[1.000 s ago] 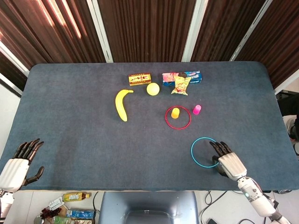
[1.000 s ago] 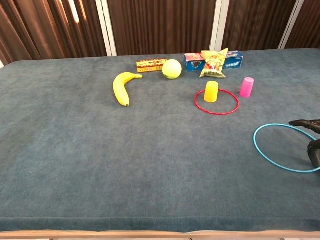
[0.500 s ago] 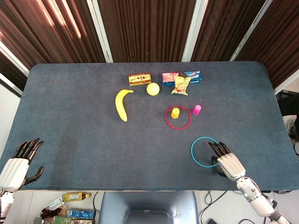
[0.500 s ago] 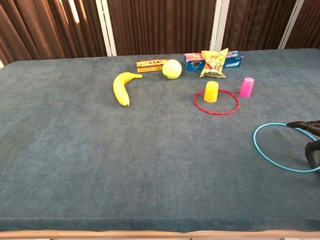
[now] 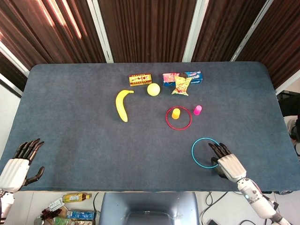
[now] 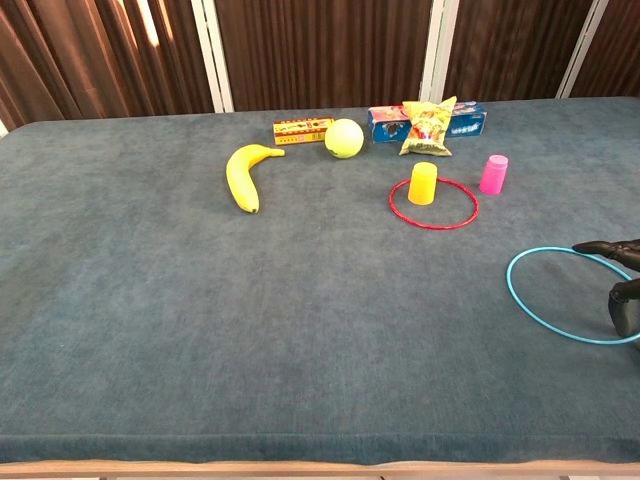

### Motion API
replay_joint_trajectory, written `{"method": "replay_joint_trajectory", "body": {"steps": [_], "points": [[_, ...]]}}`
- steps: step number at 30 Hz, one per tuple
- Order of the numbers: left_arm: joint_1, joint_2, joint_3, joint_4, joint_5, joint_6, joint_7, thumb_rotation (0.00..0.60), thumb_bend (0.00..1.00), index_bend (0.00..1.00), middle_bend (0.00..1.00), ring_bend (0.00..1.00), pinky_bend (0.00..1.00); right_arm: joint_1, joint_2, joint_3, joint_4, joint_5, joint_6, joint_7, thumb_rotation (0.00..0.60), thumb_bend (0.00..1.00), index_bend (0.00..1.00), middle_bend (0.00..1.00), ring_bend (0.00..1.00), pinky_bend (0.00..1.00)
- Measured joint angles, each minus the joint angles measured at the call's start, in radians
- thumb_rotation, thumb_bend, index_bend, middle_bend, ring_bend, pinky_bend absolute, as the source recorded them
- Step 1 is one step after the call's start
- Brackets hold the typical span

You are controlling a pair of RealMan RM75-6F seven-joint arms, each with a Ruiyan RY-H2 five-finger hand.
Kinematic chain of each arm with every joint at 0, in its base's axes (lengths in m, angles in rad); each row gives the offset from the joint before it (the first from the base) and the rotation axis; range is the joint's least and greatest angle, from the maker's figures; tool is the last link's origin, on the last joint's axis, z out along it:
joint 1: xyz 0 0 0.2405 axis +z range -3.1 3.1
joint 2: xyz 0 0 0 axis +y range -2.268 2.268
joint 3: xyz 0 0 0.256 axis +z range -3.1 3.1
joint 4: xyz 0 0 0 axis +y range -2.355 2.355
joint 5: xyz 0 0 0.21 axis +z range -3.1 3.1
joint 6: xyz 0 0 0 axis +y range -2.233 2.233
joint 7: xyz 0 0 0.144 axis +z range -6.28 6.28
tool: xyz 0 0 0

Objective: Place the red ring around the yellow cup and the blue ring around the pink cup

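Red ring (image 5: 178, 117) is found flat on the counter (image 5: 75, 117) just right of the frame's centre in the head view, encircling the yellow cup (image 5: 176, 113), which stands inside the ring toward its upper-left edge. Pink cup (image 5: 198, 109) is seen just outside the red ring, to its right, with nothing around it. Blue ring (image 5: 206, 152) is located flat on the counter in the lower right of the frame, well apart from the pink cup.

Right robot hand (image 5: 224, 158) is observed at the lower-right edge of the blue ring, with fingers extended over the ring's right side and the thumb held beside the rim. Whether the ring is pinched or merely touched cannot be told from either view; in the chest view only the dark fingertips (image 6: 610, 247) are visible at the right edge of the frame.

Left robot hand (image 5: 21, 162) is recorded at the lower-left corner of the head view, over the counter's corner, with fingers spread and nothing held.

Across the upper centre of the counter are noted a banana (image 5: 122, 105), a yellow ball (image 5: 153, 89), a small red-and-yellow box (image 5: 140, 79), a blue packet (image 5: 183, 77) and a snack bag (image 5: 181, 85).
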Motion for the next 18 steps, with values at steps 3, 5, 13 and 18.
{"method": "replay_joint_trajectory", "body": {"steps": [3,5,13,18], "points": [[0.0,0.0,0.0,-0.001,0.0,0.0,0.001,0.6,0.42,0.02,0.0,0.0,0.06,-0.001,-0.003,-0.001,0.002,-0.002,0.0,0.002,0.6,0.48,0.68,0.03,0.0,0.0],[0.001,0.0,0.0,-0.001,-0.001,0.0,0.002,0.6,0.42,0.02,0.0,0.0,0.06,-0.001,-0.004,-0.001,0.005,-0.003,0.0,0.002,0.6,0.48,0.69,0.03,0.0,0.0],[-0.001,-0.001,0.0,-0.001,0.0,-0.001,0.002,0.6,0.42,0.03,0.0,0.0,0.06,-0.004,-0.007,0.001,0.007,-0.006,0.01,0.004,0.6,0.48,0.73,0.05,0.0,0.0],[0.0,0.0,0.0,-0.001,0.001,0.002,0.0,0.6,0.42,0.03,0.0,0.0,0.06,-0.006,-0.008,0.002,0.007,-0.011,0.022,0.005,0.6,0.48,0.76,0.07,0.0,0.0]]}}
